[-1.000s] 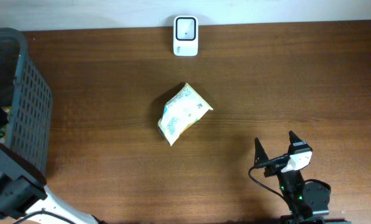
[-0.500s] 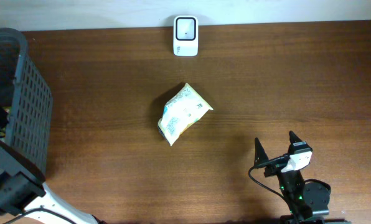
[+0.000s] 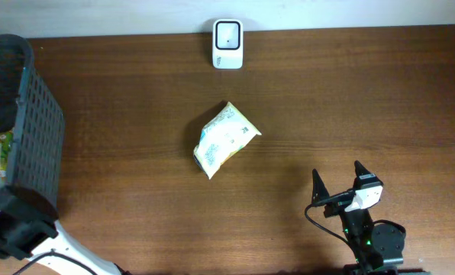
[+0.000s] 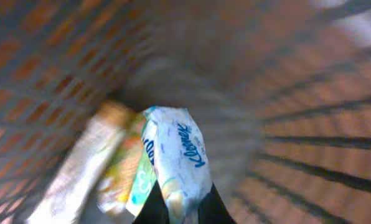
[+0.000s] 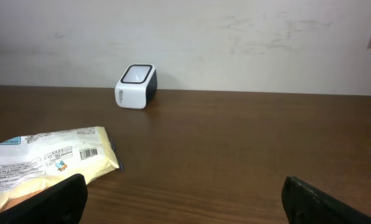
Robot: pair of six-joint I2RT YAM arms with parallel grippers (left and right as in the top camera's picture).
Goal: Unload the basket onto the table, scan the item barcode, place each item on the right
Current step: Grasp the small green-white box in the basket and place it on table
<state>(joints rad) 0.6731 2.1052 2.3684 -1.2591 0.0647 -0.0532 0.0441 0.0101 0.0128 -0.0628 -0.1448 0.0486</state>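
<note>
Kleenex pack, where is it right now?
The Kleenex pack is inside the dark basket on the left side, seen in the left wrist view: the left gripper pinches its near end, and other packets lie just left of it.

the table point(image 3: 365, 99) is a dark brown wood-grain surface, bounded at the far edge by a pale wall point(image 5: 235, 37). three items rest directly on it. a white scanner point(image 3: 227, 44) stands at the middle of the far edge. a yellow-and-white snack packet point(image 3: 224, 139) lies flat near the table centre, set diagonally, well apart from the scanner. a dark slatted basket point(image 3: 37, 130) stands at the left end. a barcode point(image 5: 88, 153) shows on the snack packet's upper face.
</note>
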